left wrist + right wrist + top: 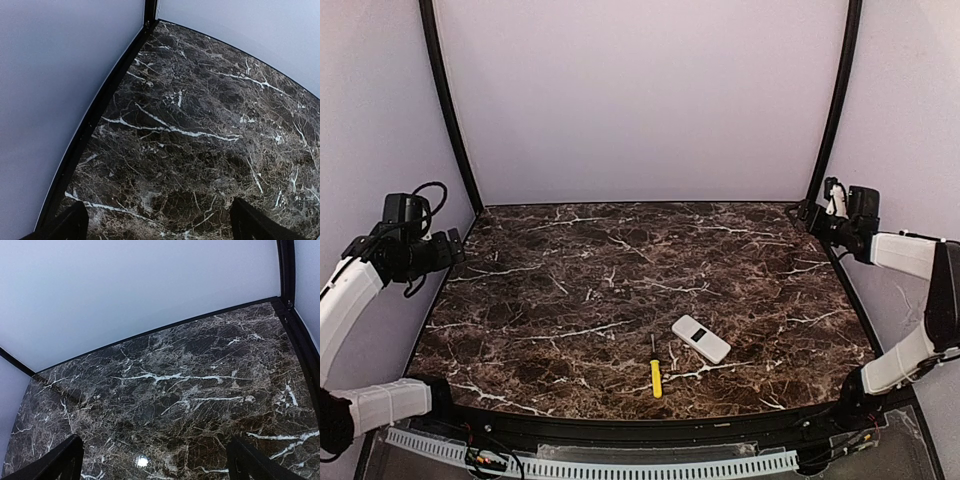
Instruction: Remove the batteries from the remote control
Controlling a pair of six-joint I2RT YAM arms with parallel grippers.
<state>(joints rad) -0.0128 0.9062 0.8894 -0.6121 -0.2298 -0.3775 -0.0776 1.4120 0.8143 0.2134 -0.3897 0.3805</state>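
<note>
The white remote control (701, 339) lies flat on the dark marble table (620, 270), near the front and right of centre, with its small dark window facing up. No batteries show in any view. My left gripper (448, 250) is raised at the table's far left edge, far from the remote. In the left wrist view its fingertips (67, 226) stand wide apart over bare marble, open and empty. My right gripper (817, 220) is raised at the far right corner. In the right wrist view its fingertips (250, 462) are also wide apart, open and empty.
A yellow-handled screwdriver (655, 367) lies just left of the remote, its shaft pointing away from me. White walls and black frame posts (446, 100) close in the back and sides.
</note>
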